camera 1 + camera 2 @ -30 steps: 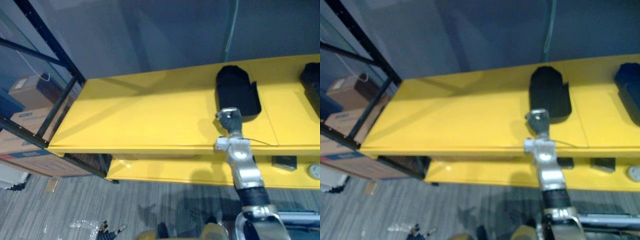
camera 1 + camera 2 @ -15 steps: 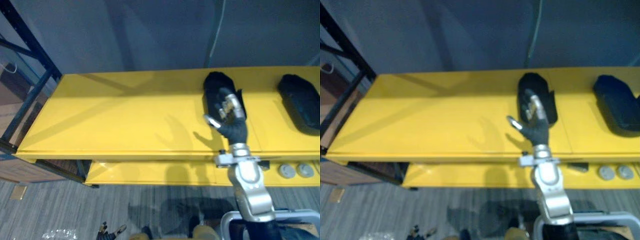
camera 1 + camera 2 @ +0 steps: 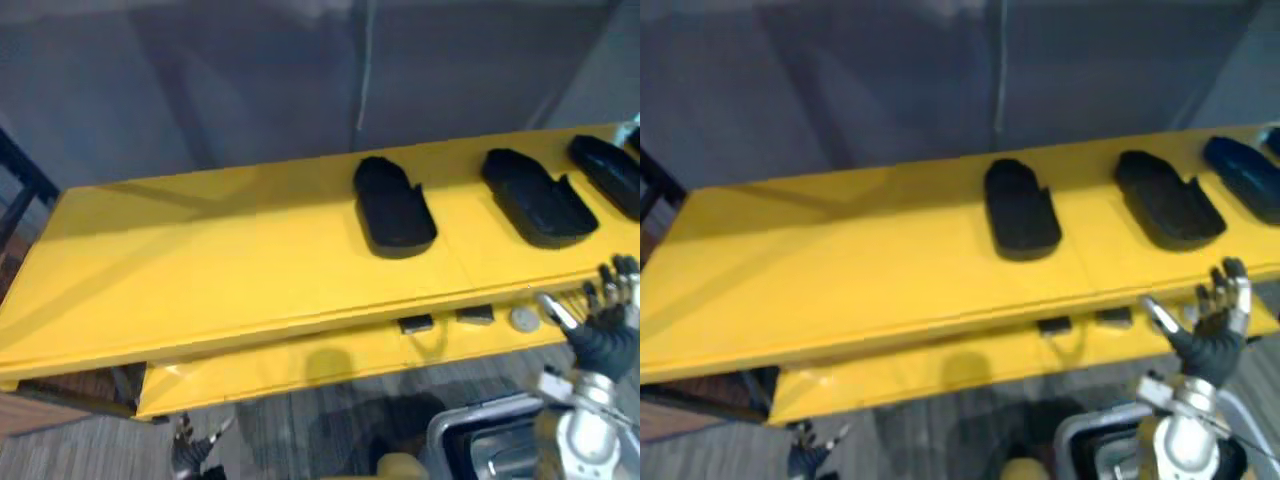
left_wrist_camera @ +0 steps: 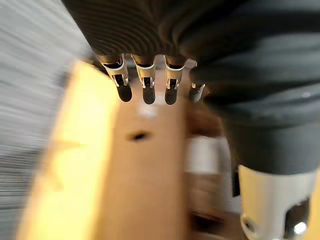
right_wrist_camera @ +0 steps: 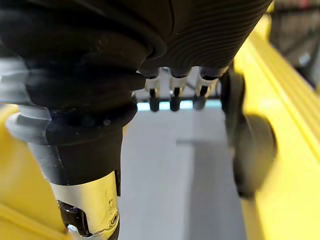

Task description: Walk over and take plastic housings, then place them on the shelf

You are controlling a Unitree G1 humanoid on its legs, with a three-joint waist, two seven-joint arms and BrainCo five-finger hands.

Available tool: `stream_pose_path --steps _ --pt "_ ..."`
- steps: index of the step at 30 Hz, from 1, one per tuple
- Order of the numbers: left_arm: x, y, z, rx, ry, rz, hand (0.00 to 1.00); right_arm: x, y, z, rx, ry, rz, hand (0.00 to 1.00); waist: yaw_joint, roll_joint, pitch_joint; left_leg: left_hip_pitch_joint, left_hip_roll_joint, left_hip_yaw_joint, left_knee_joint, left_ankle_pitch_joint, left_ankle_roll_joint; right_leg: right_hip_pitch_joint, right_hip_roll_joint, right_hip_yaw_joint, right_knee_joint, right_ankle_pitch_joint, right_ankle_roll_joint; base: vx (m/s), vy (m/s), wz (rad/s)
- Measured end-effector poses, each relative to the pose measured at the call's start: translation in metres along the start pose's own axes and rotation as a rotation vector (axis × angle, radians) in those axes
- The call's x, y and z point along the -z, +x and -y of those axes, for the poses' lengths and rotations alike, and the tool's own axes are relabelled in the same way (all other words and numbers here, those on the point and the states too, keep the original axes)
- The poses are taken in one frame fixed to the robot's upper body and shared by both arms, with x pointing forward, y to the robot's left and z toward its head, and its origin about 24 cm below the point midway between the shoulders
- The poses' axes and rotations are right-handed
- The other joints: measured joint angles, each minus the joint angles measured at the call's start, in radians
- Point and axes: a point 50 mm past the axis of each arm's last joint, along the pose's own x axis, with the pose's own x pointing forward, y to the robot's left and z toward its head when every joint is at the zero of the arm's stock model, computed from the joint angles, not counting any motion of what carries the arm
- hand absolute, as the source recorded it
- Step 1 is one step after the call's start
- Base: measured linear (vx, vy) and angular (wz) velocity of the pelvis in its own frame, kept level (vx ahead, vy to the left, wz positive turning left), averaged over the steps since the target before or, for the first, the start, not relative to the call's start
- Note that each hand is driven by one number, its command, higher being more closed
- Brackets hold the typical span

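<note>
right hand, fingers spread and empty, near the yellow shelf bearing black housings; left hand straight-fingered, empty.

Wall: plain grey-blue, unbroken, directly ahead of me. One thin pale cord runs down it. Yellow shelf: long glossy top tier against the wall, with a lower tier projecting toward me beneath it. Black rack frame: at my far left. Floor: grey striped carpet.
</note>
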Motion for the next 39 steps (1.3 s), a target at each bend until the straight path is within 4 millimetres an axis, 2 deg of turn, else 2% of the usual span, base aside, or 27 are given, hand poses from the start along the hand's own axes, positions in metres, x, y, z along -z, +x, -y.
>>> stream_pose_path --steps 2,5,8,11,16,18,20,22,25,30,34,39 --pt "-0.010 0.002 0.007 -0.038 -0.035 0.031 0.00 -0.001 0.000 -0.001 0.005 0.012 0.019 0.00 -0.005 0.000 0.000 -0.001 0.000 -0.002 0.000 -0.001 0.001 0.000 -0.001 0.000 0.000 0.001 0.000 -0.05 -0.012 0.02" --pt "-0.029 -0.008 0.016 -0.029 -0.090 0.105 0.00 0.005 -0.002 0.002 0.055 0.008 0.001 0.00 -0.004 -0.010 0.009 -0.007 -0.001 -0.012 -0.001 -0.002 0.001 0.000 -0.001 -0.005 0.000 0.001 0.000 -0.02 -0.014 0.10" --pt "-0.050 -0.027 0.033 0.060 -0.162 0.178 0.00 0.026 -0.010 0.000 0.101 -0.021 -0.094 0.00 0.020 -0.007 0.013 -0.023 -0.001 -0.028 -0.001 -0.003 0.004 -0.004 -0.003 -0.018 -0.002 0.001 0.001 0.01 -0.012 0.17" --pt "-0.056 -0.038 0.043 0.118 -0.190 0.193 0.00 0.037 -0.014 0.000 0.136 -0.048 -0.135 0.00 0.031 0.000 0.012 -0.028 0.000 -0.025 0.004 -0.004 0.001 -0.008 -0.002 -0.010 -0.002 0.001 0.001 0.01 -0.001 0.02" --pt "-0.055 -0.060 0.066 0.273 -0.203 0.149 0.00 0.046 -0.027 0.015 0.241 -0.126 -0.193 0.00 0.035 0.001 0.012 -0.056 0.018 0.054 0.097 -0.057 -0.003 -0.043 0.011 0.066 0.013 0.012 0.008 -0.03 0.002 -0.39" --pt "-0.057 -0.067 0.083 0.417 -0.155 0.148 0.00 0.050 -0.035 0.024 0.258 -0.159 -0.228 0.00 0.017 0.001 0.009 -0.053 0.030 0.096 0.133 -0.087 -0.011 -0.051 0.021 0.112 0.014 0.018 0.009 -0.08 0.013 -0.76" --pt "-0.064 -0.062 0.099 0.484 -0.109 0.135 0.00 0.046 -0.045 0.038 0.302 -0.149 -0.225 0.00 -0.028 0.005 0.000 -0.055 0.030 0.143 0.141 -0.096 -0.009 -0.077 0.021 0.160 0.008 0.031 0.014 -0.07 0.019 -0.63" --pt "-0.059 -0.055 0.100 0.450 -0.095 0.076 0.00 0.042 -0.058 0.057 0.357 -0.164 -0.236 0.00 -0.065 0.012 -0.004 -0.052 0.029 0.150 0.141 -0.093 -0.007 -0.075 0.022 0.165 0.001 0.037 0.011 -0.02 -0.004 -0.20" --pt "-0.054 -0.042 0.091 0.326 -0.077 0.063 0.00 0.037 -0.070 0.068 0.382 -0.184 -0.242 0.00 -0.073 0.012 -0.005 -0.051 0.031 0.139 0.139 -0.088 -0.006 -0.073 0.024 0.160 0.000 0.043 0.006 -0.01 -0.033 -0.01" --pt "-0.047 -0.024 0.074 0.216 -0.026 0.124 0.00 0.038 -0.059 0.051 0.340 -0.107 -0.184 0.00 -0.069 0.014 -0.004 -0.057 0.021 0.083 0.116 -0.067 -0.002 -0.056 0.013 0.111 -0.007 0.042 0.005 -0.02 -0.029 0.29" --pt "-0.039 -0.006 0.044 0.055 -0.038 0.152 0.00 0.041 -0.046 0.048 0.310 -0.105 -0.156 0.00 -0.055 0.023 -0.003 -0.053 0.015 0.041 0.079 -0.040 -0.004 -0.040 0.009 0.067 -0.015 0.029 0.000 0.02 -0.025 0.33" --pt "-0.035 0.004 0.037 -0.052 -0.076 0.140 0.00 0.048 -0.031 0.043 0.281 -0.099 -0.147 0.00 -0.043 0.044 0.007 -0.037 0.017 0.004 0.052 -0.022 -0.009 -0.022 0.011 0.023 -0.003 0.012 -0.006 0.03 -0.022 0.20"
